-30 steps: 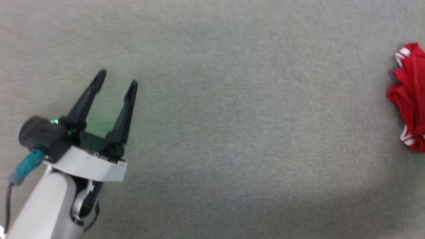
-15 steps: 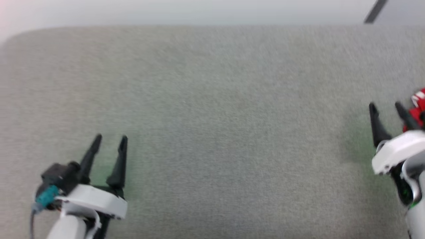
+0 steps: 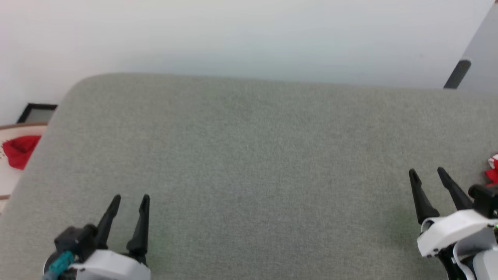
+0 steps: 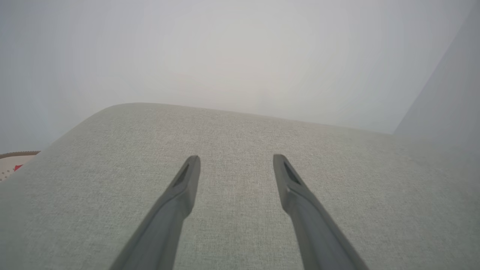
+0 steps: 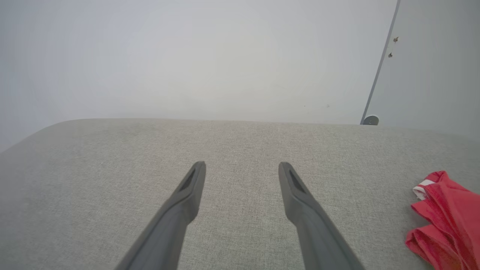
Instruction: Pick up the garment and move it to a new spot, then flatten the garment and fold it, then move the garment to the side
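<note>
Head view has tilted up. The left gripper (image 3: 131,198) and right gripper (image 3: 426,172) stand spread, empty; the bunched red, white-trimmed jersey garment (image 5: 446,221) lies beside the right.

I looked up higher.
Now I see the wall (image 3: 249,35), the grey cushion (image 3: 249,155) and its far edge, and my right gripper (image 3: 426,171) has come into sight near the garment (image 3: 493,175).

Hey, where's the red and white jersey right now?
The garment lies crumpled on the grey cushion at the head view's far right edge, just to the right of the open right pincer.
</note>
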Motion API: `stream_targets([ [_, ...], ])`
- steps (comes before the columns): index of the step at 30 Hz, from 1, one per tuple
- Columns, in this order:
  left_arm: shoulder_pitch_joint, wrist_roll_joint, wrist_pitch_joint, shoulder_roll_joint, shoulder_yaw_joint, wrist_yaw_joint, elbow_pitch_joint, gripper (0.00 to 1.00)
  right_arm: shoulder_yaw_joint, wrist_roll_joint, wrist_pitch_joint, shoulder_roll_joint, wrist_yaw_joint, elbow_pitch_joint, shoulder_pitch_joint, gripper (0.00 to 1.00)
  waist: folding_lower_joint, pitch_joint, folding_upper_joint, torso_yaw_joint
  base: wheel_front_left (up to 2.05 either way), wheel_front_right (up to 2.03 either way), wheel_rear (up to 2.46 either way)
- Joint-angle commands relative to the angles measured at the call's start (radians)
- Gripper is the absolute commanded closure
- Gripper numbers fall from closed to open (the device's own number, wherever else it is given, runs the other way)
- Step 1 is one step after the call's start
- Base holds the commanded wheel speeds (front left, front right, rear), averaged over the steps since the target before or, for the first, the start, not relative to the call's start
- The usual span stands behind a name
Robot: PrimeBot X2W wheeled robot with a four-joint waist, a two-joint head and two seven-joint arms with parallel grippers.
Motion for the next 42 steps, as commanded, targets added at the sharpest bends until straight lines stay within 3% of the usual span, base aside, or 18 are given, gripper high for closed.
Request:
stream_targets([
  [1,0.015,0.007,0.0,-0.004,0.004,0.0,-0.006,0.0,0.001,0.005,-0.003,0.0,-0.001,-0.009,0.018,0.0,0.0,-0.038,0.0,0.014,0.0,0.0,0.0],
  [22,0.218,0.045,0.0,-0.029,0.085,0.0,-0.162,0.0,-0.117,-0.013,0.035,0.044,-0.001,-0.278,0.282,0.0,0.0,-0.069,0.0,-0.032,0.0,0.0,0.0],
  [42,0.21,0.066,0.0,-0.042,0.1,0.0,-0.177,0.0,-0.131,-0.036,0.01,0.077,-0.001,-0.334,0.321,0.0,0.0,-0.062,0.0,-0.033,0.0,0.0,0.0],
])
